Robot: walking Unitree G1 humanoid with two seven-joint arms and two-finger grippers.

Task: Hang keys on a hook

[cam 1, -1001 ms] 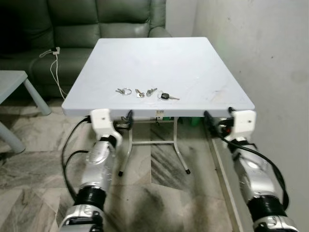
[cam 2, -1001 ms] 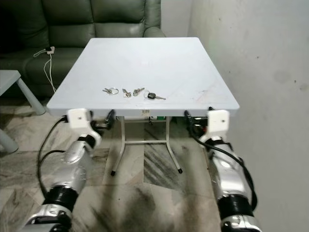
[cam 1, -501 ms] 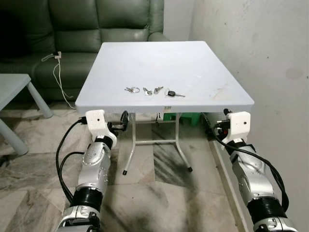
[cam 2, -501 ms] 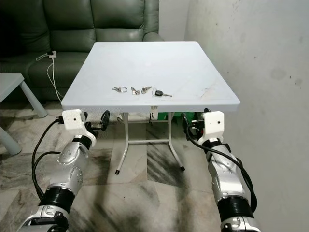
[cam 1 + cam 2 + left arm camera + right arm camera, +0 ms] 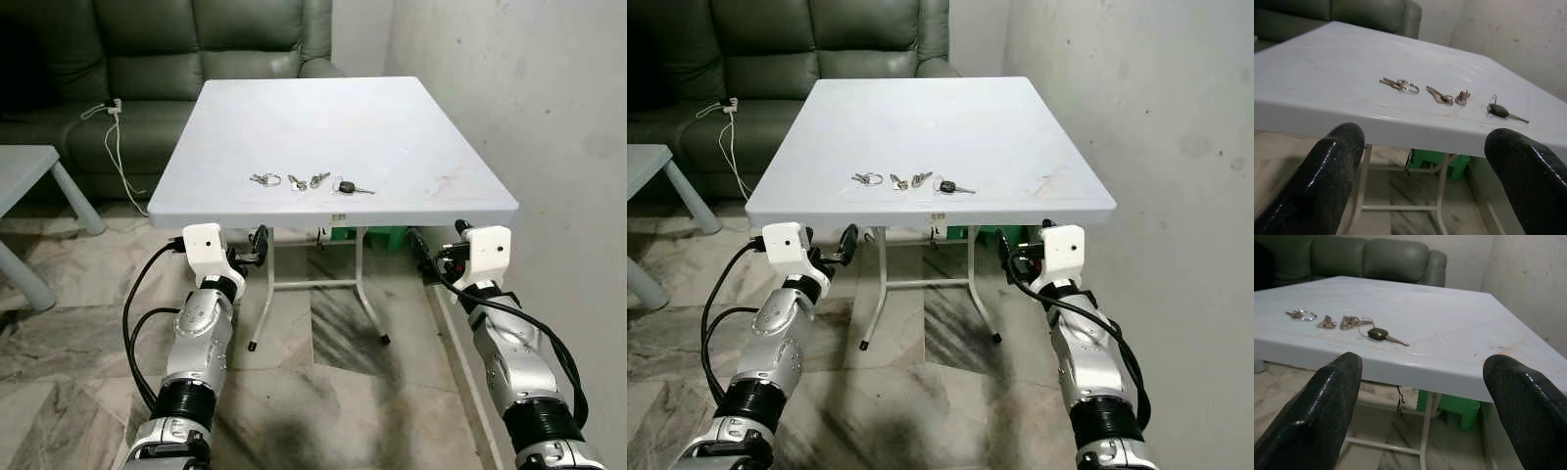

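Keys (image 5: 310, 182) lie in a row near white table's (image 5: 411, 117) front edge. Left gripper (image 5: 1425, 161) and right gripper (image 5: 1420, 396) spread wide, in front of edge; right wrist view shows green stool (image 5: 1464, 409) underneath.

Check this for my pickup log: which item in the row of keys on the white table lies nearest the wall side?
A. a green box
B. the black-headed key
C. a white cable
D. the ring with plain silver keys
B: the black-headed key ends the row on the white table toward the wall.
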